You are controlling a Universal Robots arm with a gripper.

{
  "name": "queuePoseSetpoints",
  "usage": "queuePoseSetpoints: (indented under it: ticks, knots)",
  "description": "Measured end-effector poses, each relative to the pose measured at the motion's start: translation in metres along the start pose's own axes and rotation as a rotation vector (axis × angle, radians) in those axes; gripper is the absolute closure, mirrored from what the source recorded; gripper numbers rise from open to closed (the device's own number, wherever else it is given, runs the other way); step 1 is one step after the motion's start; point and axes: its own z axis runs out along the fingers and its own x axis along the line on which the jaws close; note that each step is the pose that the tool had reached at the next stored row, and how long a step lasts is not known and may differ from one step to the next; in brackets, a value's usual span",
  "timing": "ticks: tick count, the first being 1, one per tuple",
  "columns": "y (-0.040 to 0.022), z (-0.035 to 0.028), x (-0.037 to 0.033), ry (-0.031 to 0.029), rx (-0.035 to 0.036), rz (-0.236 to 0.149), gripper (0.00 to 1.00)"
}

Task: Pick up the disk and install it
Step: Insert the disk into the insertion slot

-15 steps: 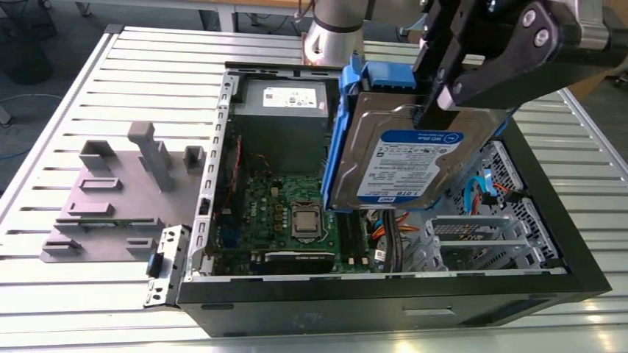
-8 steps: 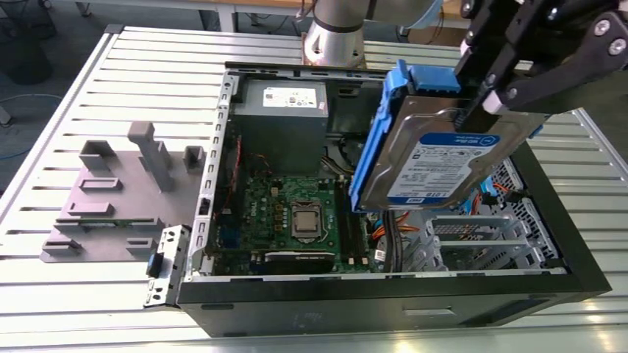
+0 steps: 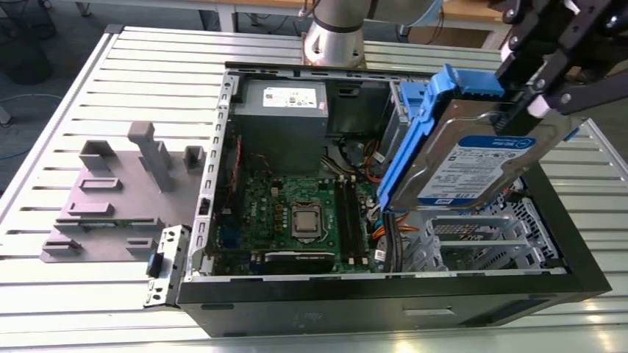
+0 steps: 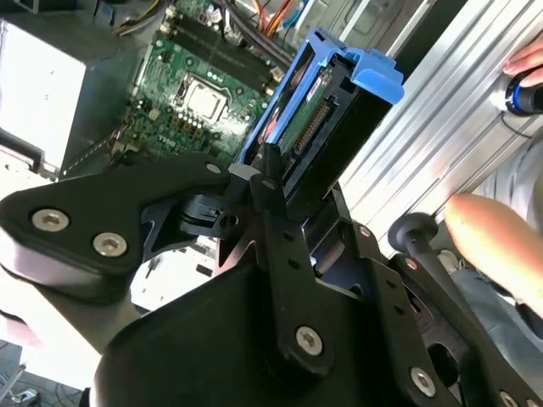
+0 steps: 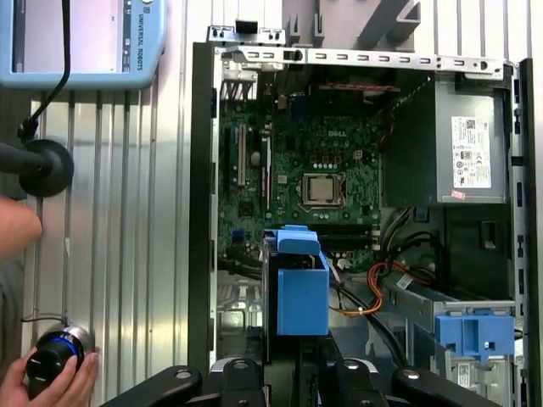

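Fingers (image 3: 546, 72) clamped on top edge of disk (image 3: 469, 165), held tilted in air above drive cage (image 3: 471, 235), exterior view's right of PC case (image 3: 393, 294); motherboard (image 3: 294, 213) beside.

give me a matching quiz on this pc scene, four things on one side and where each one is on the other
Things:
1. disk
2. stand
3. power supply
4. motherboard

Places:
a. flat on the floor of the open case
b. on the table, outside the case
c. held tilted above the case by the gripper
d. in a corner of the case, white label on top

Pairs: 1-c, 2-b, 3-d, 4-a
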Motion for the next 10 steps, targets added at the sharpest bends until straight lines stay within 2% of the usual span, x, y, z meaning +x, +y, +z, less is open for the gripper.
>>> queuePoseSetpoints:
  ticks: [10]
  knots:
    - [-0.0321, -0.0002, -0.0003, 0.0001, -0.0043, 0.0, 0.65]
